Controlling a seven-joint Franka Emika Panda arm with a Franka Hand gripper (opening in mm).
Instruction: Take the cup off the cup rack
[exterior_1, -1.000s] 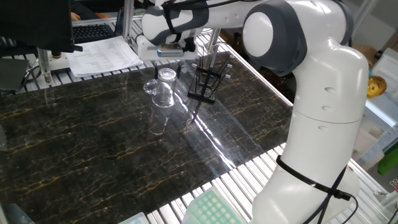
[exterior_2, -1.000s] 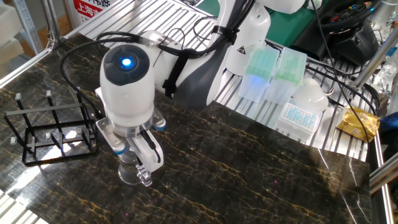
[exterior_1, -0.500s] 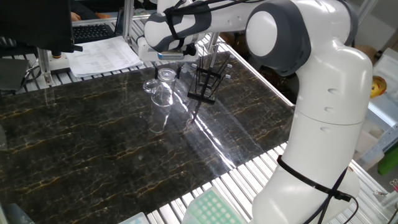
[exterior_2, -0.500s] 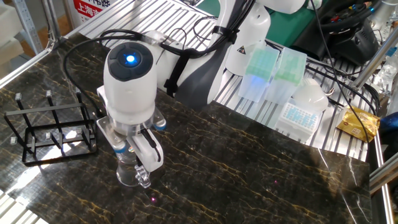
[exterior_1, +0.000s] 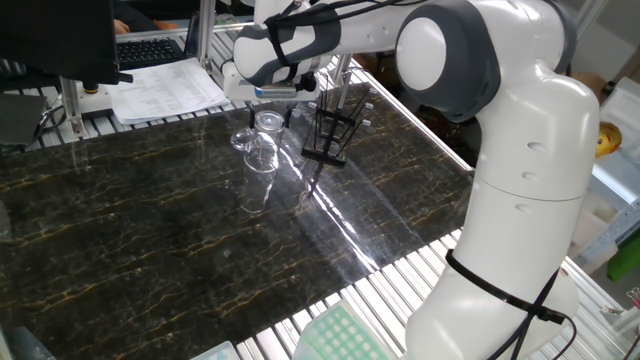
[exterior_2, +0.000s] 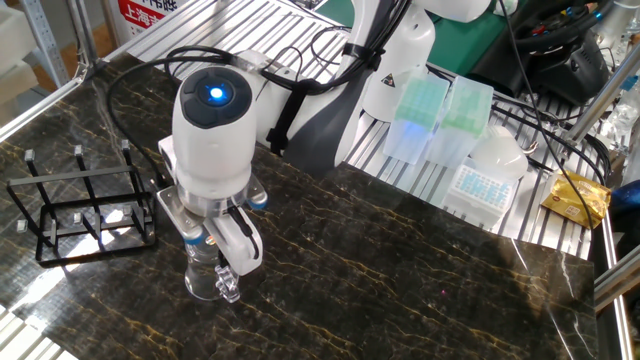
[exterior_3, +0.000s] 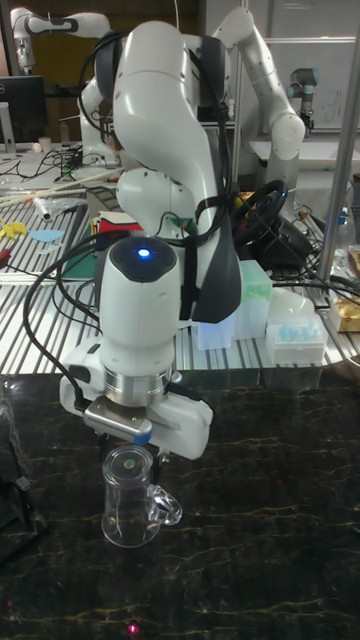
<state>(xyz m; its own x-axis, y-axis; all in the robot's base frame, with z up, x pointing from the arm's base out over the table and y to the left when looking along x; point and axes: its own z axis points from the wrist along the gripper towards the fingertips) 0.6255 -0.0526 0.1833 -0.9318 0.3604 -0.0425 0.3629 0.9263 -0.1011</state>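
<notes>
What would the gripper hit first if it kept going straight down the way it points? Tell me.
Most likely the clear glass mug: the gripper points down at the dark marble tabletop, and the mug stands upside down right beneath it, fingers at its upturned base. Whether they touch the glass is unclear.

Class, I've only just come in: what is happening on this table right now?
A white robot arm has its claw over a clear glass cup that stands upside down on the dark marble table. The cup is already off the black cup rack, which sits apart beside it with no cup on it. Whether the claw grips the base cannot be told.
</notes>
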